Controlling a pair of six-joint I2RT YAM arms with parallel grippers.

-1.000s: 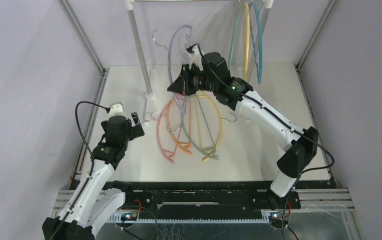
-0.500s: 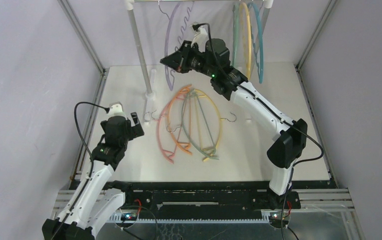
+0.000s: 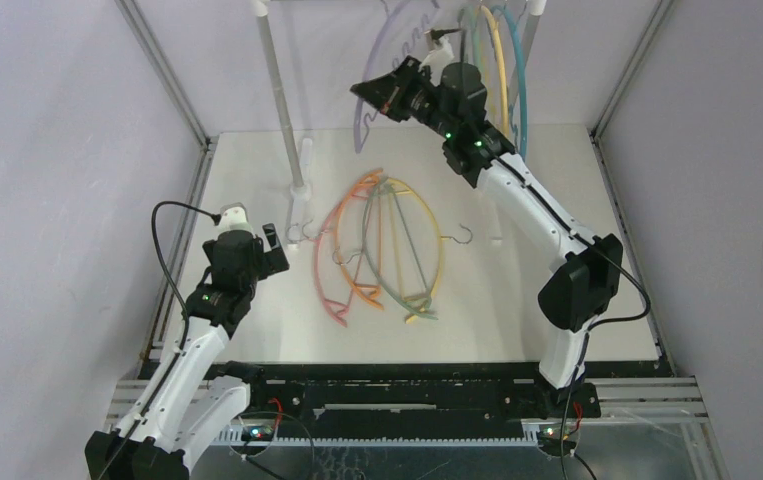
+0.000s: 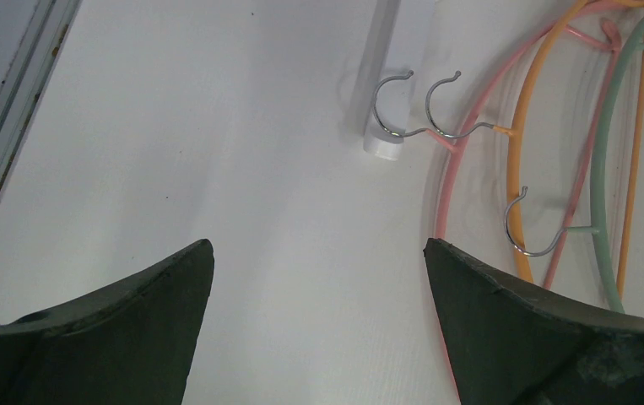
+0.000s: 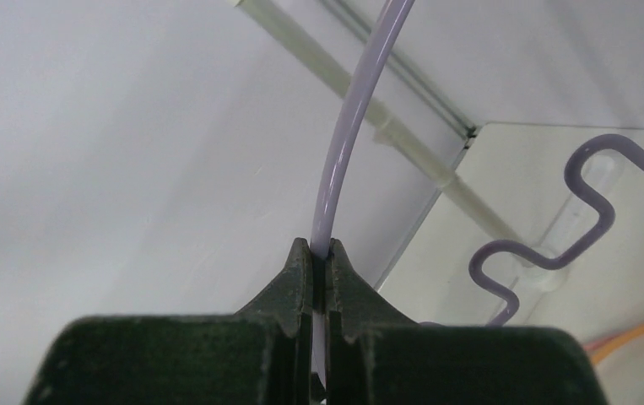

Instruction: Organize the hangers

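And the lilac hanger (image 5: 341, 160) is going up! A second ago it was hovering low over the heap on the table (image 3: 247, 180); now it is riding high at the back. Its thin arc is pinched tight between the closed jaws of the right gripper (image 5: 319, 251) and rising straight out above them, with the wavy bar curling off to their right. That is bringing it close beside the hung hangers (image 3: 498, 60), green, yellow and teal, so hooking it on is looking like the step in hand, though its hook is running out of shot. Far below the jaws, the pink hanger (image 4: 447, 198), the orange hanger (image 4: 516, 160) and their companions are lying unmoved, waiting. The left gripper (image 4: 316, 249) is idling, jaws wide apart, with metal hooks ahead and to their right. No writing, brand or label is showing anywhere.
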